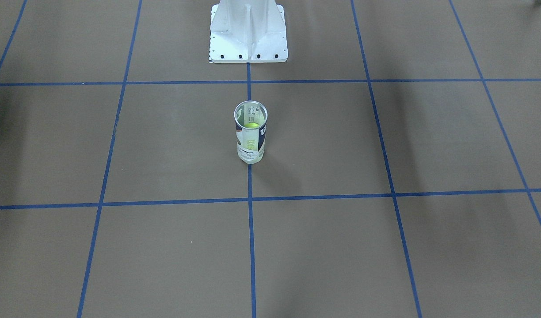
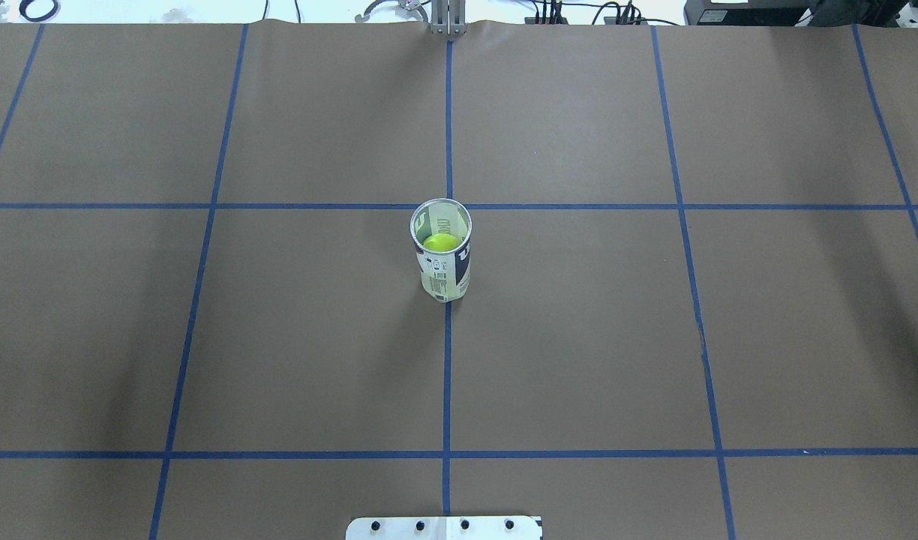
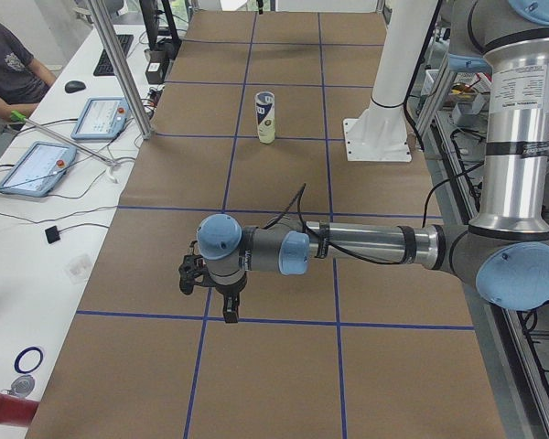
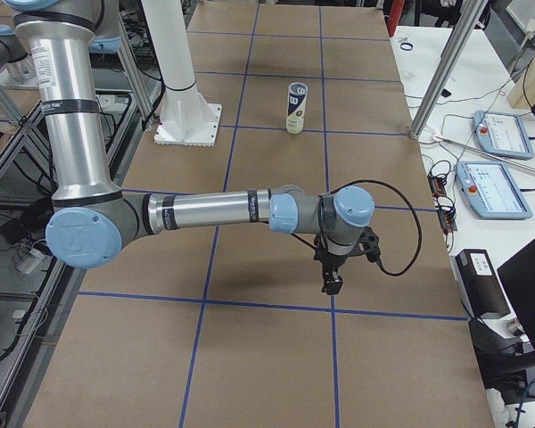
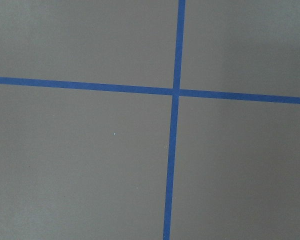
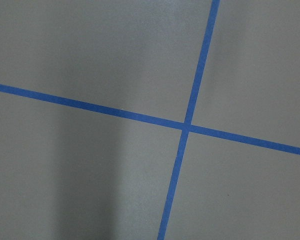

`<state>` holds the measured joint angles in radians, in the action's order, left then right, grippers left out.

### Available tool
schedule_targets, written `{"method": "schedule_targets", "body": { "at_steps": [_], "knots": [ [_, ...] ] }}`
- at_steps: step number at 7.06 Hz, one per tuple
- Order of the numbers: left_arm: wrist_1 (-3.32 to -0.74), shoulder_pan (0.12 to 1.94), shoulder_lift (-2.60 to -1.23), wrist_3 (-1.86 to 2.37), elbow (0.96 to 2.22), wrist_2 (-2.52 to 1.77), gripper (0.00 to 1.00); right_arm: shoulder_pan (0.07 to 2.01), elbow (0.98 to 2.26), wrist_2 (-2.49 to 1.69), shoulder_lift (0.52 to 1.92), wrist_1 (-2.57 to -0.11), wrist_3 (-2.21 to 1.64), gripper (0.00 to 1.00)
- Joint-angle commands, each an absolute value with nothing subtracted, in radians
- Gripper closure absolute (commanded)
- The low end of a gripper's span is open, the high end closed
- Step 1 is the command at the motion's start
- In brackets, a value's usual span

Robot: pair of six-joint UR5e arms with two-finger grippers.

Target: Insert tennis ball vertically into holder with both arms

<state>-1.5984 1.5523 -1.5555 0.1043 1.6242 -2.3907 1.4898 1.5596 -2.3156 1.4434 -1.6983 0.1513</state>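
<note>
The holder stands upright at the middle of the brown table, a clear can with a white and navy label and an open metal rim. A yellow-green tennis ball lies inside it, also seen through the mouth of the holder as a tennis ball. The left gripper hangs over the table far from the holder. The right gripper hangs equally far from the holder. Both show only in the side views, so I cannot tell open from shut. Both wrist views show bare table and blue tape.
The white pedestal base stands behind the holder. Blue tape lines grid the table. A side bench carries tablets and cables, with a seated person at its far end. An aluminium post rises at the table edge.
</note>
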Motion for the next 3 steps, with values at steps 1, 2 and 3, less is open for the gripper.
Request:
{"method": "schedule_targets", "body": {
  "at_steps": [1, 2, 3],
  "knots": [
    [-1.598, 1.552, -1.555, 0.104, 1.624, -2.393, 0.00, 1.489, 1.560, -2.315, 1.445, -1.698, 0.152, 0.00],
    [-1.598, 1.552, -1.549, 0.103, 1.626, -2.393, 0.00, 1.489, 1.559, -2.315, 1.443, -1.698, 0.152, 0.00],
    [-1.597, 1.552, -1.551, 0.106, 1.628, -2.393, 0.00, 1.488, 1.559, -2.315, 1.443, -1.698, 0.152, 0.00]
  ]
}}
